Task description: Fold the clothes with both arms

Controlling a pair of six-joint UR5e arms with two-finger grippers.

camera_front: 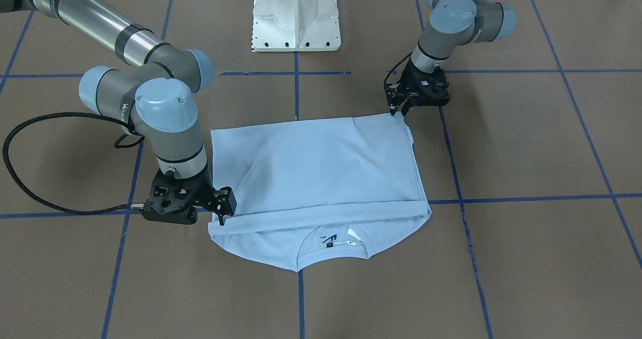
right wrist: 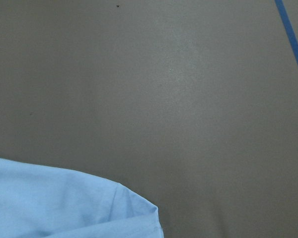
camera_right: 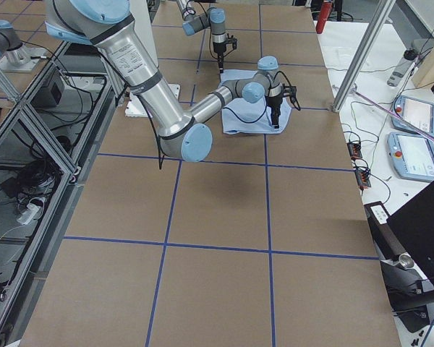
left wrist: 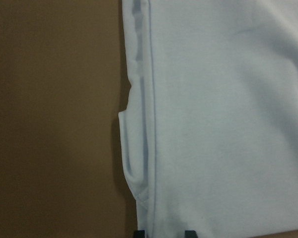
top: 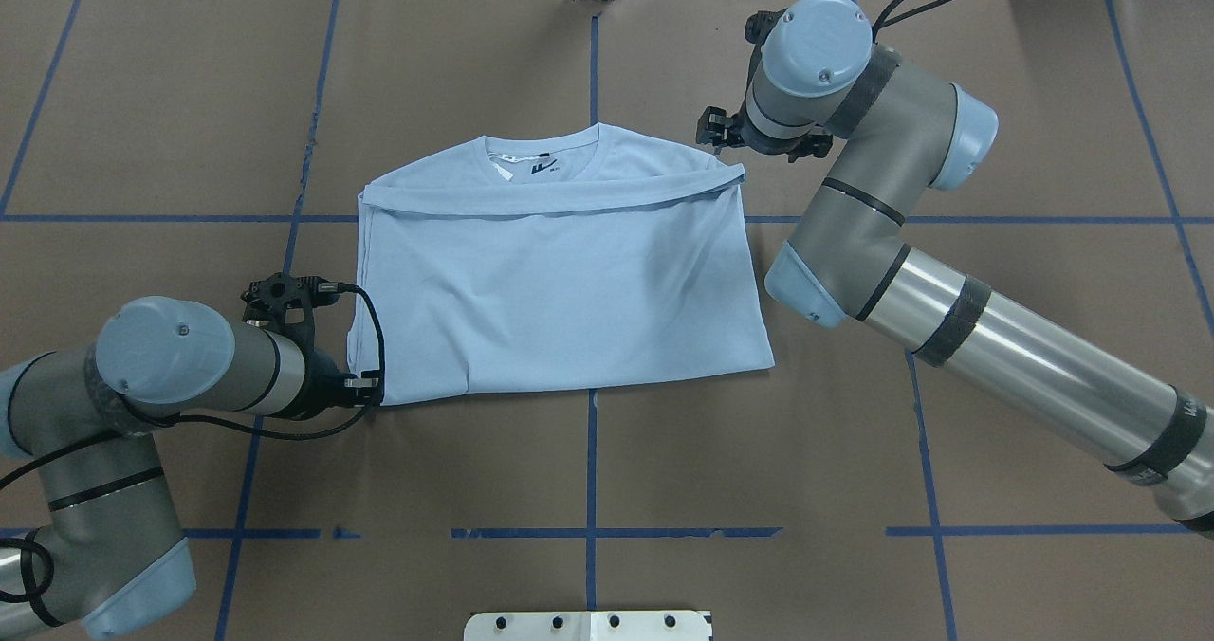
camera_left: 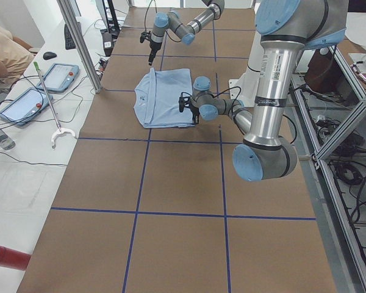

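Wide brown table [top: 854, 53], gridded with blue tape lines [top: 590, 451], and both arms are in over the cloth. The right arm [top: 996, 338] stretches long across from its side, elbow bent, wrist pointing down. The left arm [top: 161, 357] sits low and tucked. White lettering [camera_front: 124, 109] runs along a grey sleeve, too angled to read.

Between them, on the middle tape line, lies the light blue T-shirt [top: 560, 281]. It is flat, collar away from the robot, with its lower half folded up so the hem band crosses just under the neck.

The left gripper [camera_front: 398, 112] is down at the shirt's near corner on the robot's left. Its wrist view shows two black fingertips [left wrist: 140, 233] a little apart, the shirt's side edge running between them: parted, not pinched. The right gripper [camera_front: 224, 213] is at the far end of the folded hem band on the robot's right. Its wrist view gives only a shirt corner and bare table, so I cannot tell whether those fingers are parted or closed.

Inside the collar [top: 542, 148] is a dark logo [camera_front: 329, 238]. The small characters beside it are too tiny to read. A white tag [camera_front: 355, 236] lies just next to it.
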